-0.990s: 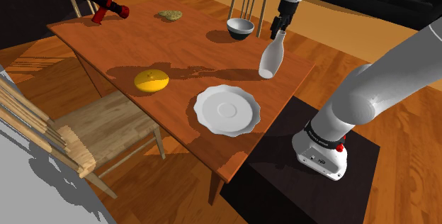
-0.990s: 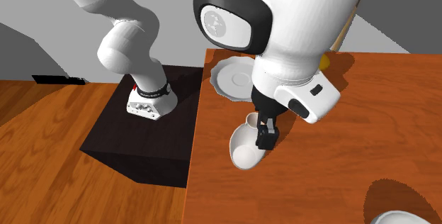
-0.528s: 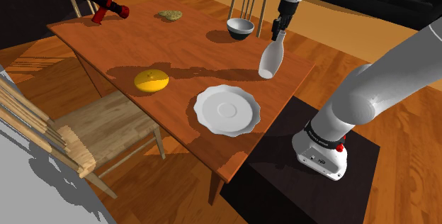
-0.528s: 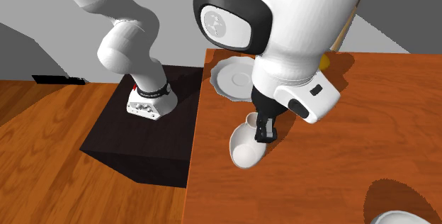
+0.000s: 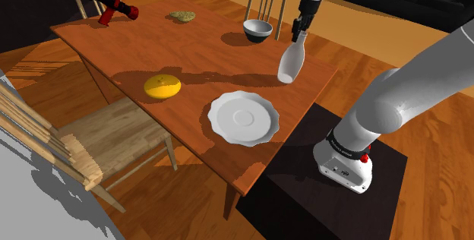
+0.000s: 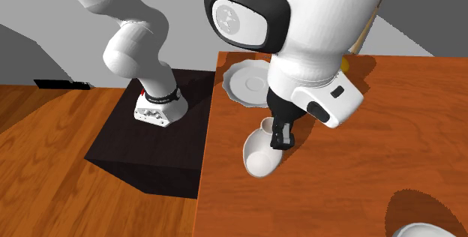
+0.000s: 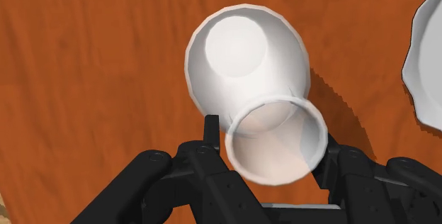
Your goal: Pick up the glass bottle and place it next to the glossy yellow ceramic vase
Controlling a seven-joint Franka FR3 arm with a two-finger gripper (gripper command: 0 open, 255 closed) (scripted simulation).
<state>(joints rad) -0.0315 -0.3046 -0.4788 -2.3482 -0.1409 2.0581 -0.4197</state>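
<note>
A white bottle [image 5: 290, 64] stands on the brown wooden table [image 5: 197, 56], near the edge closest to the stand and leaning a little. My black gripper [image 5: 298, 33] comes down from above and is shut on its neck. In the wrist view both fingers clasp the open mouth of the bottle [image 7: 248, 66], one on each side. The second exterior view has the bottle [image 6: 260, 153] under the hand, with the gripper [image 6: 279, 134] at its neck. A squat yellow vase [image 5: 163, 86] sits further along the table, toward the shoulder view's left.
A white scalloped plate [image 5: 243, 117] lies between the vase and the bottle. A bowl [image 5: 257, 30] stands behind the bottle. A red and black object [image 5: 112, 3] and a small brownish lump [image 5: 182, 16] are at the far end. A wooden chair [image 5: 83, 143] stands by the table's left side.
The fingers, apart a second ago, have closed on the bottle's neck. The hand has shifted only slightly, and the bottle stays in its place.
</note>
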